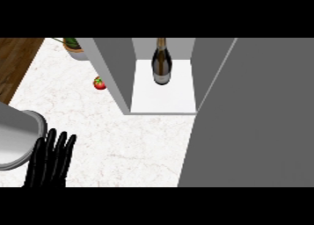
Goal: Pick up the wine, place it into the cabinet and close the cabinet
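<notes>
— Where's the wine?

— Standing upright on the white floor of the cabinet, towards the back, nothing touching it. The big grey door is swung open at the right.

— And the hands?

— Only the left hand shows — low at the left, fingers straight and close together, holding nothing, a grey metal object beside it. The right one I can't see at all.

— Anything else on the bench?

— A small red strawberry just left of the cabinet, and a potted plant behind it.
</notes>
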### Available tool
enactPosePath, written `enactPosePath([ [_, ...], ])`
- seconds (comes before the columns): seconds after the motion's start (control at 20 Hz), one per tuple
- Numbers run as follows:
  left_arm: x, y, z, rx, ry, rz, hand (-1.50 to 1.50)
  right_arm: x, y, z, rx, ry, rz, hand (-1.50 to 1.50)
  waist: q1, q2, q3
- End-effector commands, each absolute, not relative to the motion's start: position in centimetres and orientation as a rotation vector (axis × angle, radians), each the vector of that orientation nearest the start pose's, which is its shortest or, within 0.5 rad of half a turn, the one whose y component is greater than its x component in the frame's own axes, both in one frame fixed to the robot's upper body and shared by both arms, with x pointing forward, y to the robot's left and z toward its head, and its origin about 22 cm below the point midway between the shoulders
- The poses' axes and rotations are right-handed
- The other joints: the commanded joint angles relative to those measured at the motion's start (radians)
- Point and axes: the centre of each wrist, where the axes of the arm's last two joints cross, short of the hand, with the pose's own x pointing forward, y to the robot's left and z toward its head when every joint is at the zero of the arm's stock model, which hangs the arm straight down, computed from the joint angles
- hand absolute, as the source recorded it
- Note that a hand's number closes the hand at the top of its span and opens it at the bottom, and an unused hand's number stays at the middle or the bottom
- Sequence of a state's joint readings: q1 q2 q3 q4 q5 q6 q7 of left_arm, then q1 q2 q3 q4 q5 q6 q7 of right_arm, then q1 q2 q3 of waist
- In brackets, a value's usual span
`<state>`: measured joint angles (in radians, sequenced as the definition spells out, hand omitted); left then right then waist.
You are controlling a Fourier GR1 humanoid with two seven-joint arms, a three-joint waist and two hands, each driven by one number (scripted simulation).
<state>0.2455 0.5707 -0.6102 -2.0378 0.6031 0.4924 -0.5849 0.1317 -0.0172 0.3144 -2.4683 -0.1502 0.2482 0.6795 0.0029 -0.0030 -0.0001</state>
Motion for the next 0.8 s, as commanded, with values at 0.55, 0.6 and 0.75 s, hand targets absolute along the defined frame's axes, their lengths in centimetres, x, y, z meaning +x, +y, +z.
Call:
enactPosePath([
  [0.55, 13.5, 29.5, 6.9, -0.177, -1.956, 0.200, -1.50, 8.0, -15.2, 19.9, 0.723, -1.630, 0.664, 1.50, -0.001, -0.006, -0.002],
  [0.6, 13.3, 29.3, 7.8, -0.188, -1.962, 0.178, -1.50, 8.2, -13.9, 19.7, 0.738, -1.604, 0.672, 1.50, 0.002, -0.006, -0.002],
  [0.75, 13.0, 30.4, 6.3, -0.175, -1.953, 0.192, -1.50, 8.5, -11.5, 19.0, 0.724, -1.621, 0.695, 1.50, 0.003, -0.005, -0.002],
])
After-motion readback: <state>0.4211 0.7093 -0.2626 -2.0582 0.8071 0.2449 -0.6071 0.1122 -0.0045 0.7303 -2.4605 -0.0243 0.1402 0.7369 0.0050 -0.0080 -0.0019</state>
